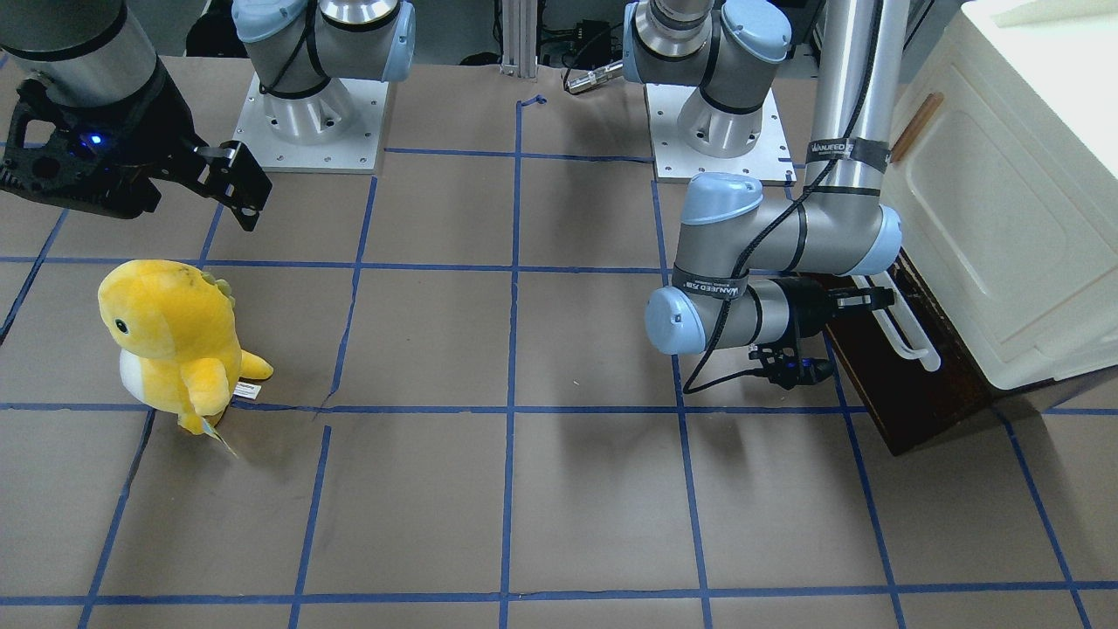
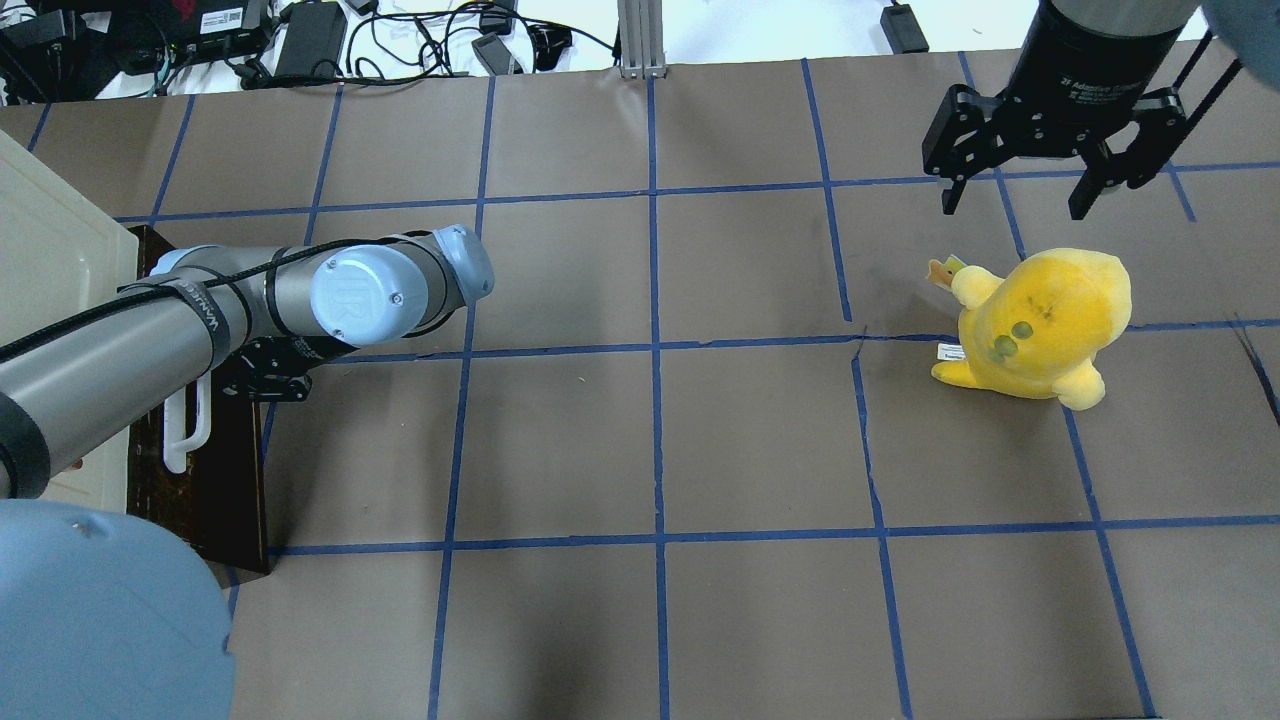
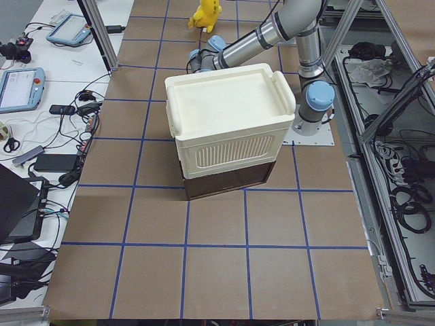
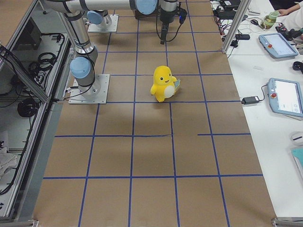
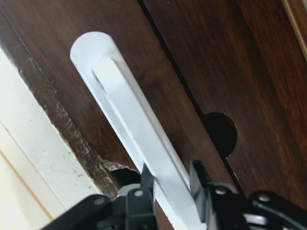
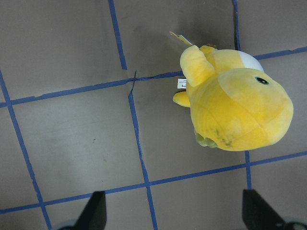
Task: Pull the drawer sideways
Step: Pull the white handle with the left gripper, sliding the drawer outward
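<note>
Grip quality decides this step. The left gripper (image 5: 172,178) has its two fingers (image 5: 147,181) on either side of the long white handle (image 5: 136,127), and they look closed against it, near the middle of the bar. The drawer (image 1: 908,402) sits at the bottom of the cream cabinet (image 1: 1004,218), at the end of the table (image 1: 524,489) on the robot's left. Its dark brown front faces inward across the table.

To do the pull well, the arm should probably draw straight out along the drawer's slide, sideways toward the centre of the table. It should keep the wrist level so the bar does not twist between the fingers. Though the hold is near the centre, a slow, even pull seems wise, as the drawer could skew and bind, or the light cabinet could drag along with it.

The right gripper (image 2: 1012,205) hangs open above the yellow plush toy (image 2: 1040,320), well apart from the cabinet and with no part in this step.

Much is hidden. From overhead, the left forearm covers the gripper and most of the handle. The wrist view cuts off the bar's lower end behind the fingers. The drawer's sides show in no view, so how far out it is cannot be told.
</note>
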Robot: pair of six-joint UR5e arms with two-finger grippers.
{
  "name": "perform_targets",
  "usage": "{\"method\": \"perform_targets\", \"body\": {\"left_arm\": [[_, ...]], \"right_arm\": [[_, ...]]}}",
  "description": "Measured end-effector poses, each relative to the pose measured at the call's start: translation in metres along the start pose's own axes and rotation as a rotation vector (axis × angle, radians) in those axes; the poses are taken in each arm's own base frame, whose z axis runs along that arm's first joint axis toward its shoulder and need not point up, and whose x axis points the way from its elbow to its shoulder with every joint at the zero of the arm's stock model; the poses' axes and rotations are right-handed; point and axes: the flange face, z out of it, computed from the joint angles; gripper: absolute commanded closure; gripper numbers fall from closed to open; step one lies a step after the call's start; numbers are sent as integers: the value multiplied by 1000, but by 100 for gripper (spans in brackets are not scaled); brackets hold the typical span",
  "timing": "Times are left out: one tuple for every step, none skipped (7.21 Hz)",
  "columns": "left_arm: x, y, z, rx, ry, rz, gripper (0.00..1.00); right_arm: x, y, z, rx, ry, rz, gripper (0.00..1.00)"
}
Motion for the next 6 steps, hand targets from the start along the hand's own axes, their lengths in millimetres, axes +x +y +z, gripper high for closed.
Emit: {"method": "perform_targets", "body": {"left_arm": [[0,-1,0,1,-1,-1,74],[1,-1,0,1,-3,-1,74],[3,-2,0,1,-4,2,74],[3,-3,0,0,-5,3,72],[4,-3,0,0,-6,4,72],[4,-3,0,1,-7,5,73]], "right_arm": [[0,0,0,0,0,0,0],[0,0,0,0,0,0,0],[0,0,0,0,0,0,0],[0,0,0,0,0,0,0],[0,0,0,0,0,0,0],[0,0,0,-1,0,0,0]]}}
